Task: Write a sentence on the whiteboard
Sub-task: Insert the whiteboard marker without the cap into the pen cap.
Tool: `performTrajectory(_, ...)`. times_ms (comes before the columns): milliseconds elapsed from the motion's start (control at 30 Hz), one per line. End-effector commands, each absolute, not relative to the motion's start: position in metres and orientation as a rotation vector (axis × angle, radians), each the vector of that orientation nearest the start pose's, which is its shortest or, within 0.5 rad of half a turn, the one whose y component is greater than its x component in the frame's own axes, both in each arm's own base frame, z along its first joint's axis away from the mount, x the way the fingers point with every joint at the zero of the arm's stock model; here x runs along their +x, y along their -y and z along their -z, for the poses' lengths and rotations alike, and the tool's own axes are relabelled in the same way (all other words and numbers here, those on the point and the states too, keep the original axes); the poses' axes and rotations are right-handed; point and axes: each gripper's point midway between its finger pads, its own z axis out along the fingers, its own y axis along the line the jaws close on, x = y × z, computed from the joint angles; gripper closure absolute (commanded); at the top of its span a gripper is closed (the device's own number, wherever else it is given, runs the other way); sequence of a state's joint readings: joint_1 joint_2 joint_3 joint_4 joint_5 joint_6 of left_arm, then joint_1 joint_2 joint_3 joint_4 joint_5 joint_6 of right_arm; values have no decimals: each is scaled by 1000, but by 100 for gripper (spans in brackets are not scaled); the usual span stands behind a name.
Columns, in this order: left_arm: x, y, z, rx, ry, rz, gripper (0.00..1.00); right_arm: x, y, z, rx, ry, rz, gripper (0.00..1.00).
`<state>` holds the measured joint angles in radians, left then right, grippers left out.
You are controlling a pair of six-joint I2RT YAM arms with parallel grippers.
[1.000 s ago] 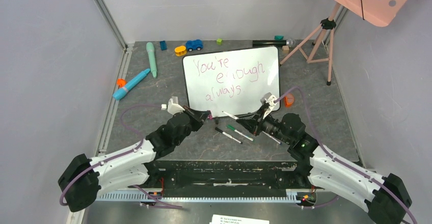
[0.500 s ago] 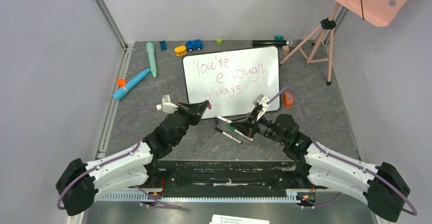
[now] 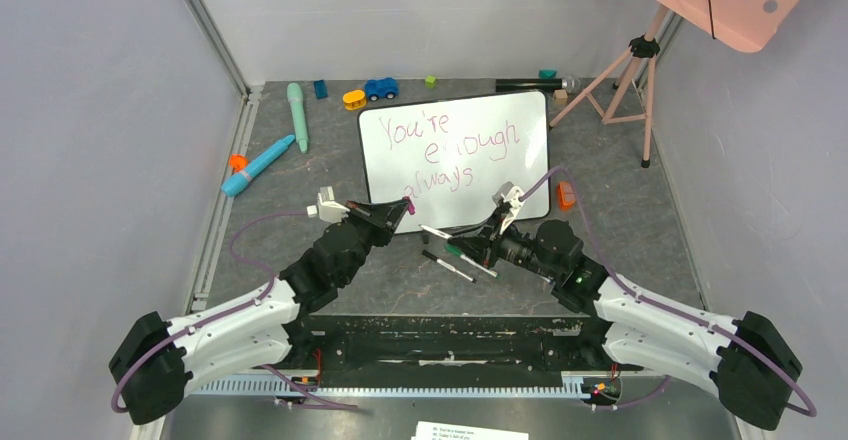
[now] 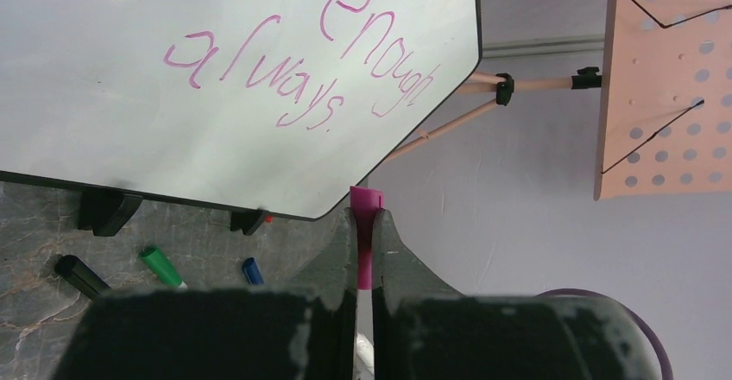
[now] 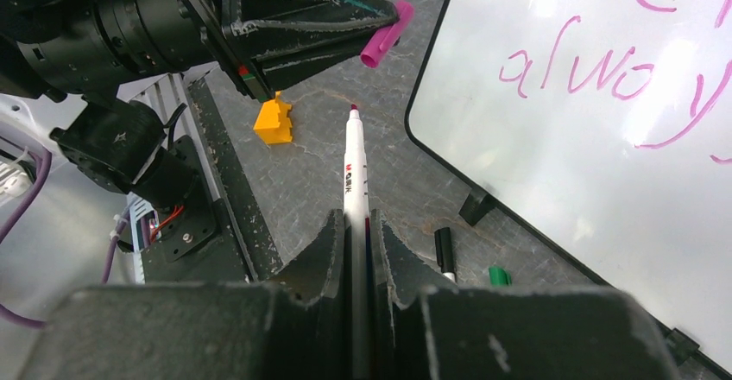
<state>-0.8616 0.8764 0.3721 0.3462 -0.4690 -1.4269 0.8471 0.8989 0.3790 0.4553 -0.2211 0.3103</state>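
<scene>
The whiteboard (image 3: 455, 160) is propped up at mid-table. On it is the sentence (image 3: 450, 145) in pink marker, "You're enough always". My left gripper (image 3: 402, 208) hovers off the board's near left corner, shut on a pink marker cap (image 4: 365, 224) that sticks out past the fingertips. My right gripper (image 3: 465, 244) is shut on a white marker (image 5: 354, 173). The marker's bare tip points at the pink cap (image 5: 386, 45), a short gap away. The left wrist view shows the whiteboard (image 4: 173, 95) with "always" (image 4: 250, 69).
A black marker (image 3: 447, 266) and a green marker (image 3: 470, 260) lie on the mat below the grippers. Two teal pens (image 3: 258, 165) lie at the left. Small toys (image 3: 380, 88) sit at the back, an orange piece (image 3: 567, 197) by the board's right corner, and a tripod (image 3: 625, 75) at back right.
My left gripper has risen a little with the cap. My right gripper has swung left with the marker, bringing its tip closer to the cap.
</scene>
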Motion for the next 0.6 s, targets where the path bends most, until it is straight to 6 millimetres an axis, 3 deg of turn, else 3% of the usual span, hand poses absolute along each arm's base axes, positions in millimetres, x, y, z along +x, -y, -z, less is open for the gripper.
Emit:
performTrajectory(0, 258, 229, -214, -924, -1633, 1283, 98, 191, -293, -230, -627, -1522, -1062, 100)
performTrajectory(567, 255, 238, -210, -919, -1662, 1322, 98, 196, -296, -232, -624, -1524, -1045, 100)
